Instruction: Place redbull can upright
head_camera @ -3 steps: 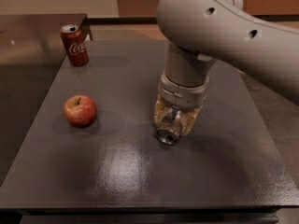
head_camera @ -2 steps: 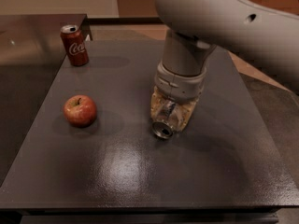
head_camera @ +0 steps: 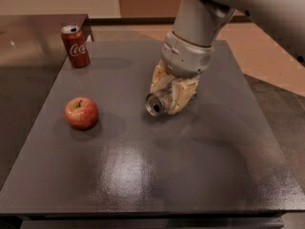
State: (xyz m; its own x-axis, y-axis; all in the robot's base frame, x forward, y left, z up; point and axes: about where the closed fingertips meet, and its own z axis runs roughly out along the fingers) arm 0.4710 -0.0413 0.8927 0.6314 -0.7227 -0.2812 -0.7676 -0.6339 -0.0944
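Observation:
The redbull can [head_camera: 157,102] is held on its side between the fingers of my gripper [head_camera: 172,95], with its silver end facing the front left. The can is lifted a little above the dark table [head_camera: 143,175], near the table's middle. Most of the can's body is hidden by the cream-coloured fingers [head_camera: 183,95]. My gripper is shut on the can, and the grey arm comes down from the upper right.
A red Coca-Cola can [head_camera: 75,46] stands upright at the table's far left corner. A red apple [head_camera: 81,113] lies on the left side of the table. Floor shows beyond the table's right edge.
My gripper has risen and tilted with the can in it, so the can's end now points more to the front left.

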